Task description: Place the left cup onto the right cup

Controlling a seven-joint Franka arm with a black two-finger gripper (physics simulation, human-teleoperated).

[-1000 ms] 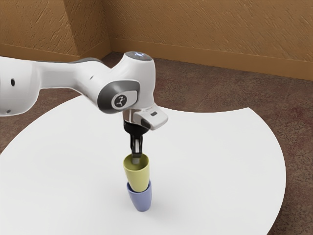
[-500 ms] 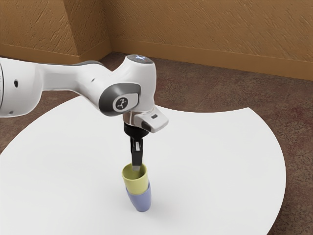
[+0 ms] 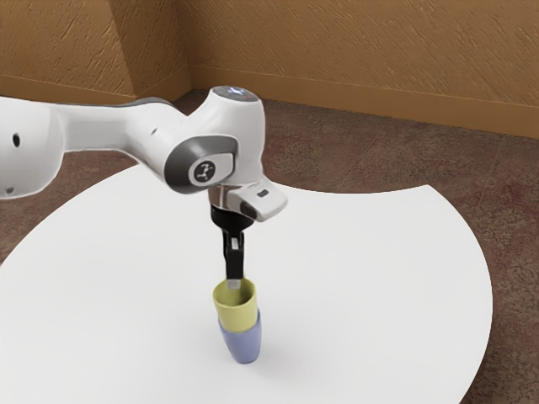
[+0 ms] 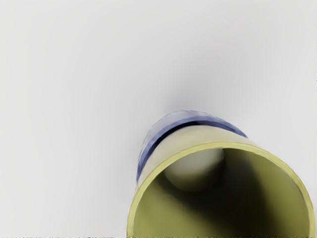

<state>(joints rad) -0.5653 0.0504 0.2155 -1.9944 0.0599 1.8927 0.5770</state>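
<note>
The yellow cup (image 3: pixel 235 306) sits nested inside the lavender cup (image 3: pixel 242 342), which stands on the white round table (image 3: pixel 379 278) toward its front. My gripper (image 3: pixel 233 278) hangs straight above the yellow cup with its fingertips at the rim's far side, open and holding nothing. In the wrist view the yellow cup's mouth (image 4: pixel 223 198) is right under my hand. The lavender cup's rim (image 4: pixel 163 130) shows around it.
The table's curved edge (image 3: pixel 482 286) runs along the exterior view's right, with brown carpet (image 3: pixel 404 151) and a wood-panelled wall beyond. My white arm (image 3: pixel 101 151) comes in from the exterior view's left.
The yellow cup has gone down into the lavender cup and now stands more upright. My gripper has let go of it and risen a little to rim height.
</note>
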